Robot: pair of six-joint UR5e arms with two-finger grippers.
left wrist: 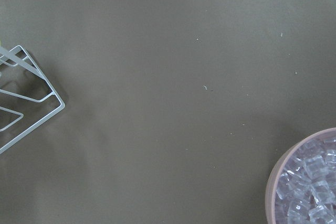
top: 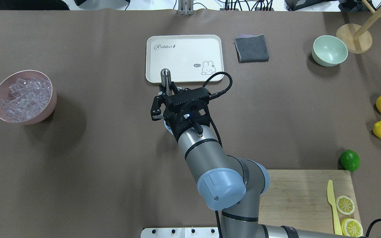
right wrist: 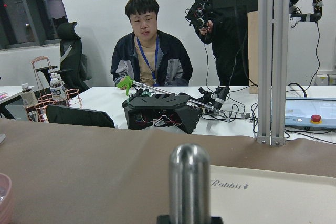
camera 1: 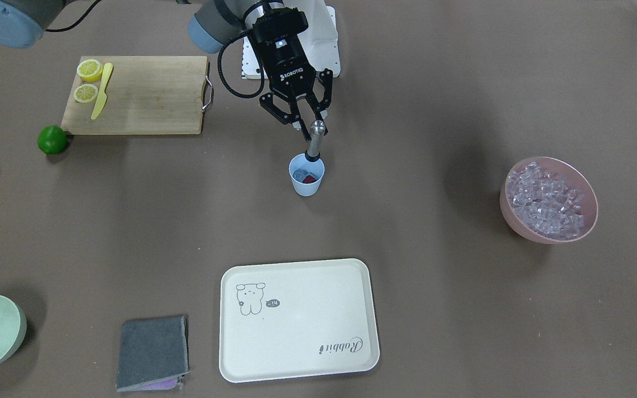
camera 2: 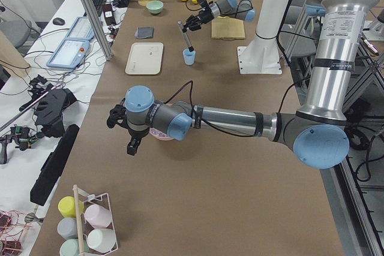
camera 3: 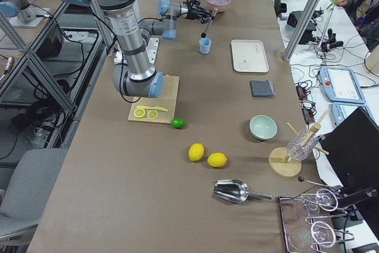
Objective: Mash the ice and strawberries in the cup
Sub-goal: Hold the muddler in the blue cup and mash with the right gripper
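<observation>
From the front, my right pincer [camera 1: 314, 124] is clamping a metal masher [camera 1: 315, 141], held just over the cup [camera 1: 306, 182] in the middle of the tabletop [camera 1: 418, 166], where ice [camera 1: 299, 175] and the strawberry [camera 1: 309, 179] are sitting. From the side, I can tell that my left pincer [camera 2: 123, 129] is apart. Nothing is holding the cup; slanted pushing might tip it.

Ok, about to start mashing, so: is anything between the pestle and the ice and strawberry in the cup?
Nothing visible. The right gripper holds the pestle in its jaws, its lower end just over the open cup, with the ice and strawberry below its tip.
</observation>
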